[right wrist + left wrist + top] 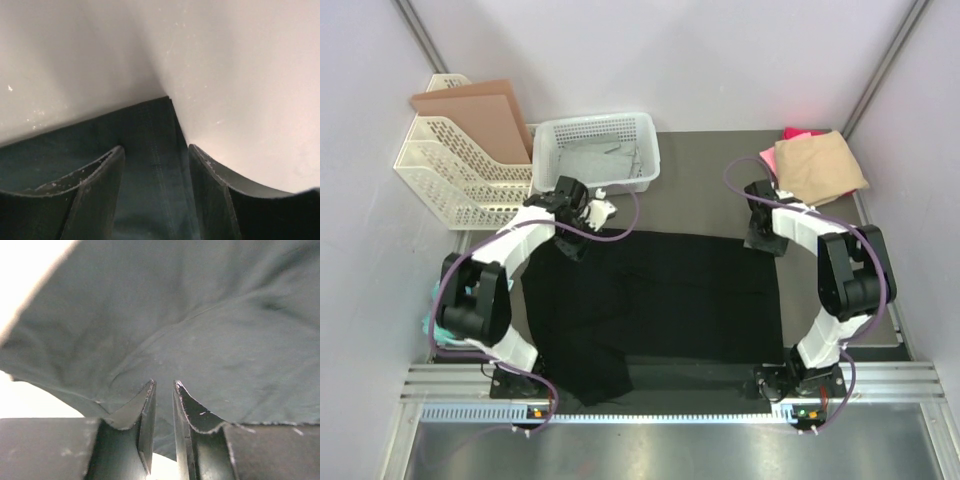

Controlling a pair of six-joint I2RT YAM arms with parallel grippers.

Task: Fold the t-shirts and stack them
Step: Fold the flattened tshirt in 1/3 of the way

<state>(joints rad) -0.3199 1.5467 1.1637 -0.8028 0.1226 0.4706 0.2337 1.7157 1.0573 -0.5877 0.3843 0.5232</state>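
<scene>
On the dark table (700, 150), the black t-shirt (660, 295) lies spread in the middle. Your left gripper (571, 240) hovers empty near its far left corner, which lies on the table. Your right gripper (766, 240) stands released, jaws astride the far right corner. The tan t-shirt (818, 165) lies on the pink t-shirt (800, 133), far right.

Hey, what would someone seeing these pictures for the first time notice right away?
The big black t-shirt spread out across the middle of the table grabs the eye first. The left gripper hovers empty near its far left corner, while the right gripper stands open over its far right corner. At the table's far right corner sits a folded tan t-shirt on a pink one.
</scene>
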